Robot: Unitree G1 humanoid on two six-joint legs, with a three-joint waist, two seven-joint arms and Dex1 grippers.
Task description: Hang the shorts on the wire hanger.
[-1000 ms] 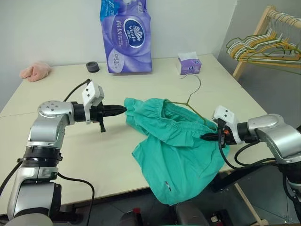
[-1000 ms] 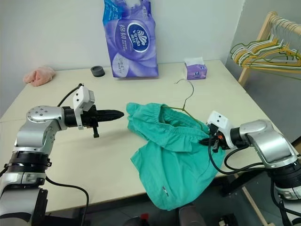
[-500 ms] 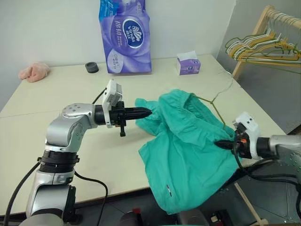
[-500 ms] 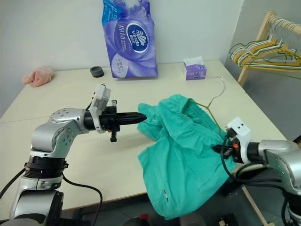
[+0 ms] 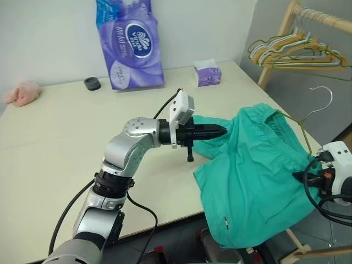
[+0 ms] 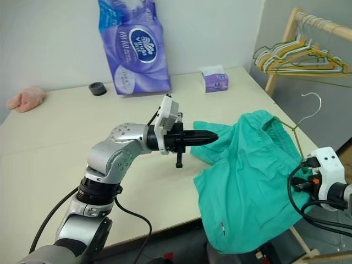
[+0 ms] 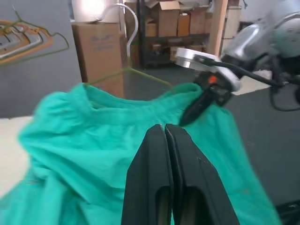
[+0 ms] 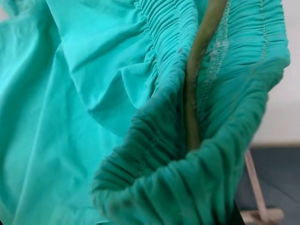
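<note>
The teal shorts (image 5: 253, 176) hang in the air over the table's right front corner, held by my right gripper alone, with a small white mark near the lower hem. My left gripper (image 5: 223, 131) points level toward the right, shut, its tips empty in front of the shorts' left part. The thin olive wire hanger (image 5: 297, 124) runs inside the waistband, and its hook (image 5: 323, 94) rises past the table edge. Low on the right, my right gripper (image 5: 298, 177) is shut on the waistband's right end, where the hanger wire (image 8: 192, 103) runs through the bunched fabric.
At the back of the cream table (image 5: 60, 137) stand a purple toilet-paper pack (image 5: 129, 44), a small tissue box (image 5: 207, 76) and a black ring (image 5: 92, 83). A pink cloth lump (image 5: 22, 93) lies far left. A wooden rack with several hangers (image 5: 294, 52) stands right.
The right gripper has carried the shorts and hanger to the right, off the tabletop to its right front corner. The hanger's hook now stands beyond the table edge. The view has also turned right.
</note>
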